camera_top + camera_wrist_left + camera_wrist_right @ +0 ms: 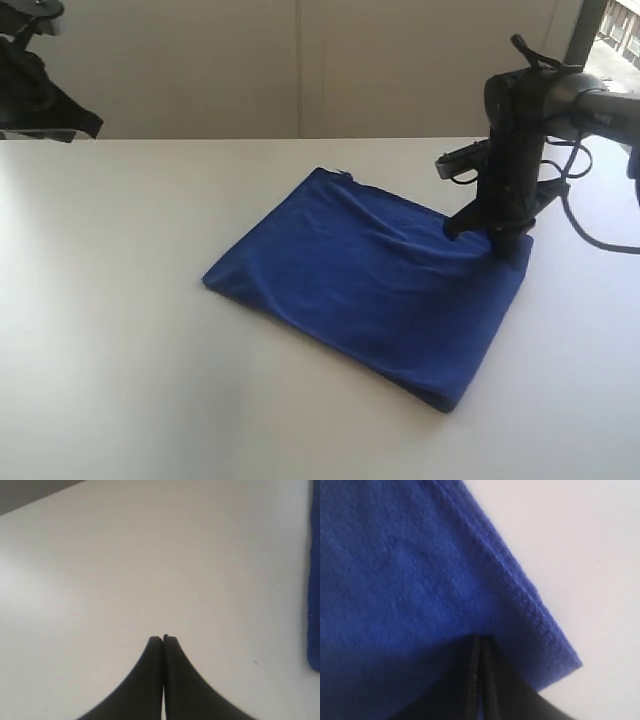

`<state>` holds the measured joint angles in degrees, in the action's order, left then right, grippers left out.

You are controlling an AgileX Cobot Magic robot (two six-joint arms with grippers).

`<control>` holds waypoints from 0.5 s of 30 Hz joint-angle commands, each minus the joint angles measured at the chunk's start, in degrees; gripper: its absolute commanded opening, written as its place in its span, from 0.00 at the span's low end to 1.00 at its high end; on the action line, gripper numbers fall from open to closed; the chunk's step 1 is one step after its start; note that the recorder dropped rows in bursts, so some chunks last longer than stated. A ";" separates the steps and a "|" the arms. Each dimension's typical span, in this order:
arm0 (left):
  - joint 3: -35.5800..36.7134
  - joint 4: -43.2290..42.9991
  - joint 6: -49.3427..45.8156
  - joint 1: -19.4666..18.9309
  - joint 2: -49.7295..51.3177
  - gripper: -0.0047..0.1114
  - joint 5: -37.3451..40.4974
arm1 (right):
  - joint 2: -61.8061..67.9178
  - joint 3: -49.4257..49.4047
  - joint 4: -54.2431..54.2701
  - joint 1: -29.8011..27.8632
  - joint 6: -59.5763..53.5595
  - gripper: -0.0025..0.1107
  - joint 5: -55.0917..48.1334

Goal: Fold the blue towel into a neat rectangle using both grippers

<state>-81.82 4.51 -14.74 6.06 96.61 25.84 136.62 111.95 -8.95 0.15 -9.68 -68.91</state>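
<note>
The blue towel [370, 275] lies flat on the white table [120, 300] as a folded rectangle, with a few soft creases near its far edge. My right gripper [503, 243] stands on the towel's far right corner. In the right wrist view its fingers [479, 641] are shut together, tips resting on the cloth [395, 570] a little in from the layered corner [565, 662]; no cloth shows pinched between them. My left gripper [163, 639] is shut on nothing above bare table, with a strip of the towel [314, 580] at the view's edge. No white tag shows.
The left arm's dark housing [35, 85] sits at the table's far left corner. The right arm and its cables [585, 160] reach in from the right. A pale wall [300, 60] runs behind the table's back edge.
</note>
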 commanded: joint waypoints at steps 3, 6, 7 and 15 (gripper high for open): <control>22.96 -0.04 4.47 -0.24 -16.57 0.04 -18.44 | -6.07 -8.96 -0.42 -1.27 -1.44 0.02 -1.05; 32.77 0.20 7.62 -0.24 -24.15 0.04 -26.37 | -8.95 -12.46 -0.31 -1.27 -2.77 0.02 -1.05; 35.35 0.37 8.32 -0.24 -26.73 0.04 -28.88 | -10.09 -12.98 0.07 -1.27 -3.03 0.02 -1.05; 52.49 1.47 10.99 -0.24 -44.42 0.04 -35.04 | -17.22 -13.23 17.46 -0.79 -12.63 0.02 -1.05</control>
<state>-32.85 5.12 -5.97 6.06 57.15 -8.33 120.70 98.82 2.26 -0.71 -19.00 -69.82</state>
